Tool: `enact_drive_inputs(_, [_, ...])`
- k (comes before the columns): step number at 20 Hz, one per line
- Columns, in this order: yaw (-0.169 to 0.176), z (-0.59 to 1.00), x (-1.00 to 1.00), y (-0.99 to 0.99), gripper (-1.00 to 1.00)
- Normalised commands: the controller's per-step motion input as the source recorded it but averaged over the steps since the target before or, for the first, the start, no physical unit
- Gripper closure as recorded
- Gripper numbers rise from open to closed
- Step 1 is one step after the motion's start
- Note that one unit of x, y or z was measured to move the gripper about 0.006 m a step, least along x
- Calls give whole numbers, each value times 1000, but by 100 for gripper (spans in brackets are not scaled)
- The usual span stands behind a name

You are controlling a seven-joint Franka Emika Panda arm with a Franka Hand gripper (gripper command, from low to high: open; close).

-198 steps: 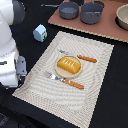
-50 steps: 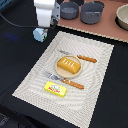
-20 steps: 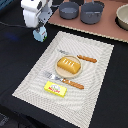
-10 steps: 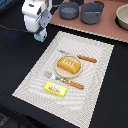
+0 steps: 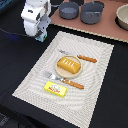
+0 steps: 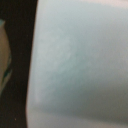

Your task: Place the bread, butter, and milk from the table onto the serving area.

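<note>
plate (image 5: 56, 71): sitting on the mat (image 5: 95, 95), carrying the bread (image 5: 69, 65).
butter (image 5: 56, 88): lying on the mat, near the fork (image 5: 50, 75).
pots (image 5: 68, 9): standing on the board (image 5: 107, 28).
gripper (image 5: 40, 36): hanging beside the mat's corner; finger spread cannot be told.
milk (image 6: 80, 60): filling the wrist view, showing just under the gripper in the exterior view.

Background was a pinkish-brown board (image 5: 107, 31) running along the far edge of the scene. Two dark grey pots (image 5: 69, 9) stood side by side on the board; a pale bowl (image 5: 122, 16) sat further along it toward the exterior view's right. Lighting was even, without hard shadows.
</note>
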Motion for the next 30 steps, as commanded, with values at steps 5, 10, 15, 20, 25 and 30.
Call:
enact_drive_inputs(5, [-4, -118, -207, 81, 100])
enact_drive_inputs(10, [-51, 925, 574, 310, 100])
enact_drive_inputs(15, [-81, 998, 854, 275, 100])
enact_drive_inputs(20, [-60, 570, 957, 55, 100])
enact_drive_inputs(25, [-52, 296, 991, 0, 100])
enact_drive_inputs(30, [-42, 287, 1000, 0, 100])
